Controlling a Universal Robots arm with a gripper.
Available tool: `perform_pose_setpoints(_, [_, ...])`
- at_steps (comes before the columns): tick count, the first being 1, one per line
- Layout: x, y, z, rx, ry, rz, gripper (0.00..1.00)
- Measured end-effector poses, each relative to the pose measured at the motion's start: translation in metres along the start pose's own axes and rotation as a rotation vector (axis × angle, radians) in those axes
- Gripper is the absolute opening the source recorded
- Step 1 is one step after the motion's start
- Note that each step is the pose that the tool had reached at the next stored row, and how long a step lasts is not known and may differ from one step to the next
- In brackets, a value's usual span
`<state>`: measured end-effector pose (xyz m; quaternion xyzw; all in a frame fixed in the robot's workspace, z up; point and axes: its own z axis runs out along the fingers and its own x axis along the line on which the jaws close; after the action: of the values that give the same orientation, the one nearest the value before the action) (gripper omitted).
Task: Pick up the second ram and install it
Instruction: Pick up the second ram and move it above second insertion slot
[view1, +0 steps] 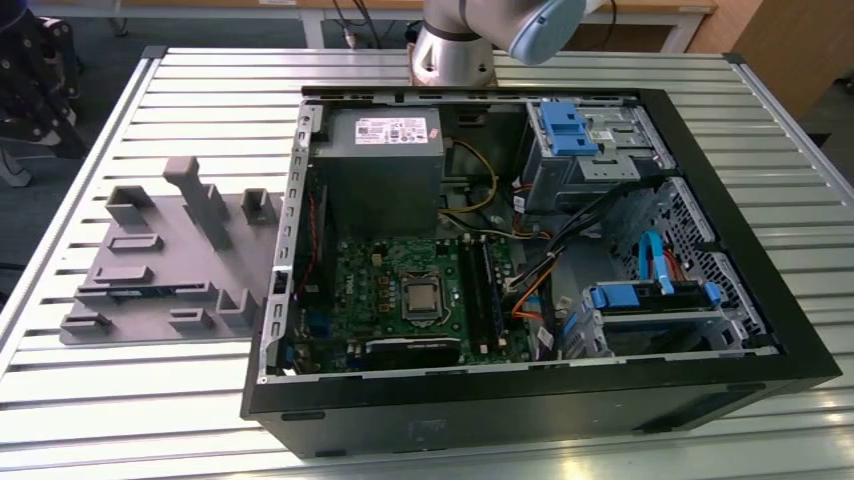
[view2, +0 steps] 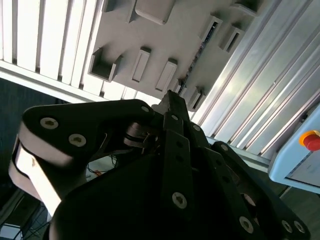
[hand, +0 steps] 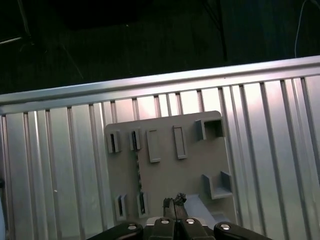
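The black end effector is seen drawn shut, nothing held, above the grey plastic tray with upright blocks on the ribbed aluminium tabletop. The second ram, a long thin blue circuit-board stick, stands on edge in a tray slot at the exterior view's lower left. It is judged light, stiff and fragile, best gripped across its flat faces near mid-length. The pale label on the grey power supply cannot be read.
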<state>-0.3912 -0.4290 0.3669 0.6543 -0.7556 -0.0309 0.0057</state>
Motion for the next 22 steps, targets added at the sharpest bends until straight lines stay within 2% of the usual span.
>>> perform_pose_setpoints(2, [0.0002,-0.0001,0.0007,-0.0005,-0.0013,-0.013,0.11])
perform_pose_setpoints(7, [0.0016,0.0001,0.0018,-0.0027,0.0025,-0.080,0.11])
perform_pose_setpoints(22, [0.0035,0.0003,0.0018,-0.0024,0.0027,-0.086,0.11])
